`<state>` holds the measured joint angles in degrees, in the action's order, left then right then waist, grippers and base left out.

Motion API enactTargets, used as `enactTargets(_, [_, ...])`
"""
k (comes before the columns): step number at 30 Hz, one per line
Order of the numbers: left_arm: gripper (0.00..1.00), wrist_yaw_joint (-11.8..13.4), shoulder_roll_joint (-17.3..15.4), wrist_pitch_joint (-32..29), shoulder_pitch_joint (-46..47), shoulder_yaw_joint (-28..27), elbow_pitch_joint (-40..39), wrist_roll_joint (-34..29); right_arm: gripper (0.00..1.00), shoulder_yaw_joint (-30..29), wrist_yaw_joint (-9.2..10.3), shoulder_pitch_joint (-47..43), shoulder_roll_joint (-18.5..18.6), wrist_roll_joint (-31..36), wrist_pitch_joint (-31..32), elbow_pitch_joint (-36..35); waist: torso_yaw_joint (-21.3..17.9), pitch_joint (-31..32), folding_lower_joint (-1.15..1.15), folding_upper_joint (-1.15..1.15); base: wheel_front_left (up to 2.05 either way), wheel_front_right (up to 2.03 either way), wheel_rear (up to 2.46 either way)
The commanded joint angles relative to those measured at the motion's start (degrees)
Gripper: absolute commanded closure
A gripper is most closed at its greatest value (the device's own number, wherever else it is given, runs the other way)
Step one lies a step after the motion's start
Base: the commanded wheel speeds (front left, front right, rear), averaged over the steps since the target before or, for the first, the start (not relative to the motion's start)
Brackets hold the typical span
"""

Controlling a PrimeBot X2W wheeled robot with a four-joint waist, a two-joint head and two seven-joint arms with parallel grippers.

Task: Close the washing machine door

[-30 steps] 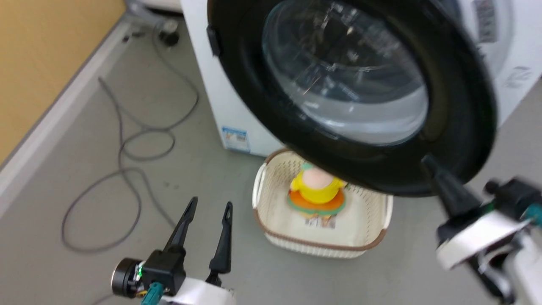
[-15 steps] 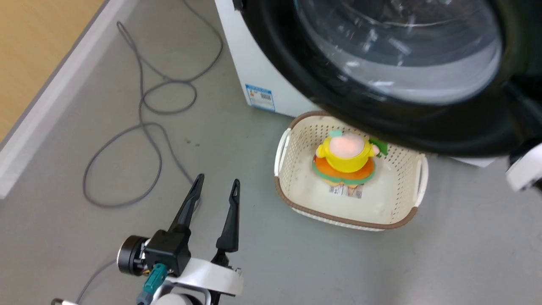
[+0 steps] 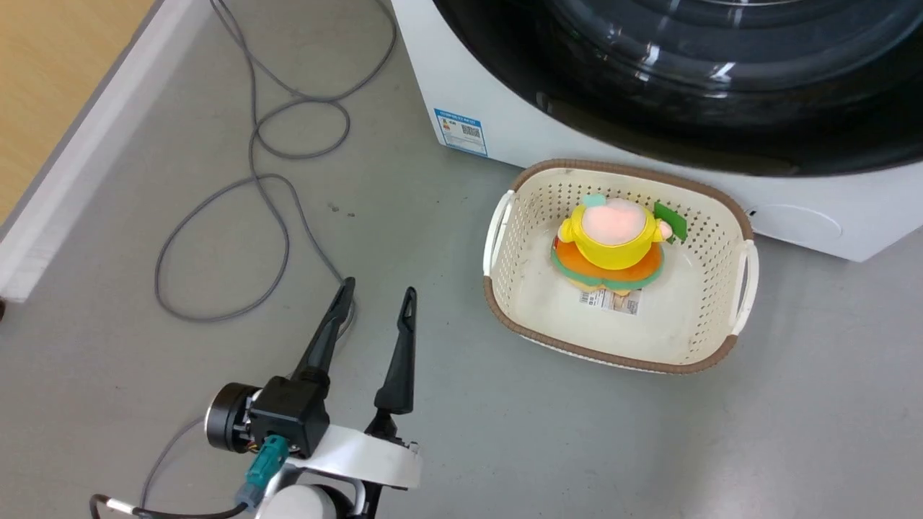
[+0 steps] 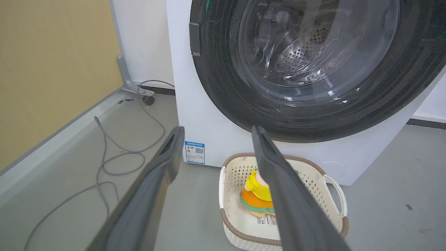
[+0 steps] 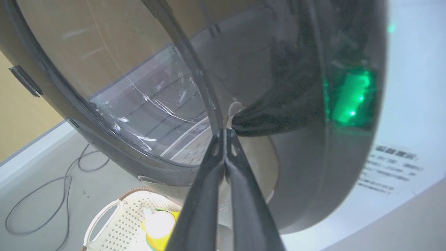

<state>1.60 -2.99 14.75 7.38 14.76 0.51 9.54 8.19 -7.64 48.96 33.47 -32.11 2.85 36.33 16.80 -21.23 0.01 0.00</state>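
A: Where is the washing machine door?

B: It lies flat against the white front of the washing machine, over the porthole. Its glossy black side faces out toward the robot. In the left wrist view the door stands upright, with the steel drum showing through its clear centre.

A: Does it have a long axis?

B: No, it is a round disc. A small dark tab sits on its left edge in that view. Whether the door is latched cannot be told.

A: And the hands?

B: The right hand has its fingers pressed together, with the tips against the door's shiny face, meeting their own reflection. The left hand hangs over the floor with its fingers apart, holding nothing, well away from the machine.

A: What else is near?

B: A pale basket sits on the floor just before the machine, below the door, with a yellow and orange toy inside. A blue sticker sits low on the front, and a grey cable loops over the floor to the left.

A: What differs from a second ago?

B: Then the door stood swung out over the basket, with its glossy outer side toward the head camera and the right hand at its lower rim. Now it lies back against the front. The head camera has also shifted. The left hand keeps its spread.
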Motion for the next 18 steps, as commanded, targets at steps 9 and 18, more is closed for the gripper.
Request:
enactTargets(9, [0.0, 1.1, 0.1, 0.2, 1.5, 0.7, 0.2, -0.2, 1.0, -0.4, 0.15, 4.4, 0.4, -0.1, -1.7, 5.6, 0.0, 0.0, -0.01, 0.0, 0.0, 0.0, 0.0])
enactTargets(18, [0.0, 0.8, 0.1, 0.2, 0.5, -0.5, 1.0, 0.2, 1.0, 4.1, 0.15, -0.2, -0.8, -2.2, -6.6, 4.8, -2.2, 4.6, -0.01, 0.0, 0.0, 0.0, 0.0])
